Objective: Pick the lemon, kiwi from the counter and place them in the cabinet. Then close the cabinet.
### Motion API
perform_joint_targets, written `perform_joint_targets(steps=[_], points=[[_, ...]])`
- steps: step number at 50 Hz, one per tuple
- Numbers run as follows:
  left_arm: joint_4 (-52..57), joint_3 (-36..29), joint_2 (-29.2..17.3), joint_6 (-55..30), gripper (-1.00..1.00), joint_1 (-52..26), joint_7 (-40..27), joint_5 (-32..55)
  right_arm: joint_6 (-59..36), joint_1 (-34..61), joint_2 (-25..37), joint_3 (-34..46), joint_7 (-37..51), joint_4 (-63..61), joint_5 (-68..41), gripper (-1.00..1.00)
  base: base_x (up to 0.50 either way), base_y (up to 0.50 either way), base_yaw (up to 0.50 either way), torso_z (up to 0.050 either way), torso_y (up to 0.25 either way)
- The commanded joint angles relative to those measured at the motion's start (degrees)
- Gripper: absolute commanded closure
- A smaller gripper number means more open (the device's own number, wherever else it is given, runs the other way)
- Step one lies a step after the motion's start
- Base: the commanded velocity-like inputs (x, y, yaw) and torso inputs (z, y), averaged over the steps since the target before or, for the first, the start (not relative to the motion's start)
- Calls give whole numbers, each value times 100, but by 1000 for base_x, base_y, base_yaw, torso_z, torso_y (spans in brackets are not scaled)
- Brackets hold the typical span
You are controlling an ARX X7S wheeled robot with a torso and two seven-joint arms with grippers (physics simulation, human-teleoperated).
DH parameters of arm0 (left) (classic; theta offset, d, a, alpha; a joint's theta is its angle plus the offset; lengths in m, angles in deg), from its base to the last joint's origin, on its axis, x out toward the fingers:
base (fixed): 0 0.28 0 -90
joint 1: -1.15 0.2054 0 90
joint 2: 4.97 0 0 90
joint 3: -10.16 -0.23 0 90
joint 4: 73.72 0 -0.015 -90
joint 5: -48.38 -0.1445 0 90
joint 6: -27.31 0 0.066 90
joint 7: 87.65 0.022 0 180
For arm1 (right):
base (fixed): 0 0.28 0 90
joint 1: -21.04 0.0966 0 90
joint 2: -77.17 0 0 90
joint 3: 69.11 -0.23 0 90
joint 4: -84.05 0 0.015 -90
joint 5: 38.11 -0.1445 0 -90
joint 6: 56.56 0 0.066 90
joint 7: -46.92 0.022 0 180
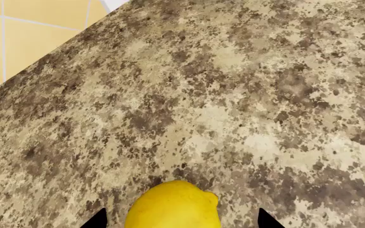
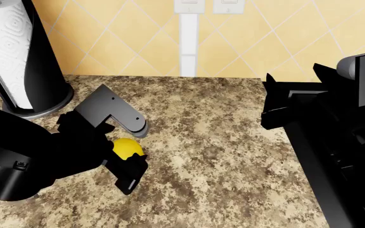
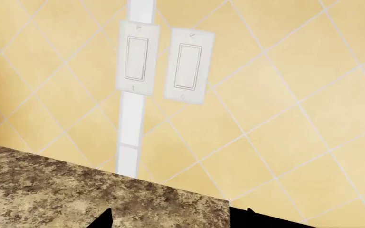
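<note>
The yellow lemon (image 2: 127, 147) lies on the speckled granite counter (image 2: 227, 156). My left gripper (image 2: 133, 155) is open around it, one finger on each side. In the left wrist view the lemon (image 1: 173, 206) sits between the two dark fingertips with a strip of counter (image 1: 233, 95) showing on either side. My right gripper (image 2: 266, 97) hangs above the counter's right part, facing the tiled wall. It is open with nothing between its fingers (image 3: 104, 221). The kiwi and the cabinet are out of view.
A paper towel roll on a black stand (image 2: 17, 57) stands at the counter's back left. The black stove top (image 2: 341, 171) borders the counter on the right. Two white wall switches (image 3: 163, 64) sit on the yellow tiled backsplash.
</note>
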Motion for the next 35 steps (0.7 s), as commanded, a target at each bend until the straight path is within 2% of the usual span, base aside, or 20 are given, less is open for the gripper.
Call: perform_joint_targets(steps=[1,17,27,35], points=[[-260,-221,203,-110,-100,100,443,-774,28,-24,28,-1,1,2,-10,-100,0,0,0,0,0],[-380,-479,107,-35,-100,249,732,-1228,73,-29,41,29,-10,20,6,-100,0,0,0,0,0],[-563,-671,148,190,-100,372,1184,-1771,93,-31,44,48,-2,22,4,-100,0,0,0,0,0],[-566,-708,155,198,-100,384,1161,-1714,117,-50,54,51,-2,30,6,-100,0,0,0,0,0]])
